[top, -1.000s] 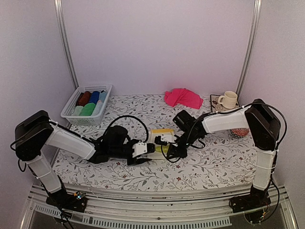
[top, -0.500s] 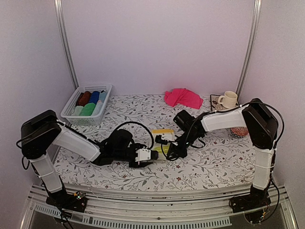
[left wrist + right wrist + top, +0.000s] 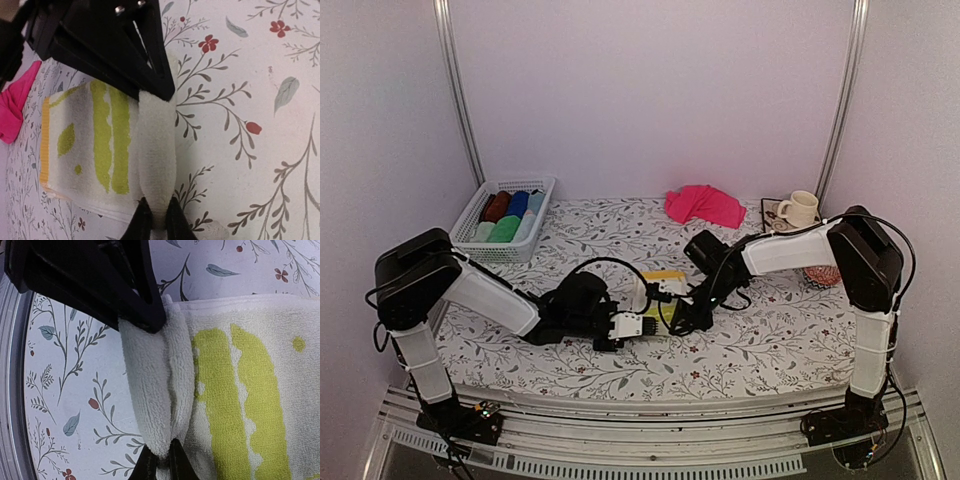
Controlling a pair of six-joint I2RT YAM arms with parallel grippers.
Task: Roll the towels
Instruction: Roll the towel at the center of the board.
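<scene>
On the table (image 3: pixel 770 340), where the hot pink towel (image 3: pixel 705 204) lies crumpled at the back, the lime-yellow towel (image 3: pixel 90 145) lies near the middle, its first roll probably begun as the left hand (image 3: pixel 157 220) has slid rightward, it and the right hand (image 3: pixel 160 460) both pinched tight on the curled edge's opposite ends.

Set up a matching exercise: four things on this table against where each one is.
Things:
1. lime-yellow towel
2. pink towel
3. mug
4. basket

Places:
A. back left
B. back right
C. in the middle, its rolled edge pinched by the left gripper and the right gripper
D. back centre, crumpled, untouched

Pairs: 1-C, 2-D, 3-B, 4-A
</scene>
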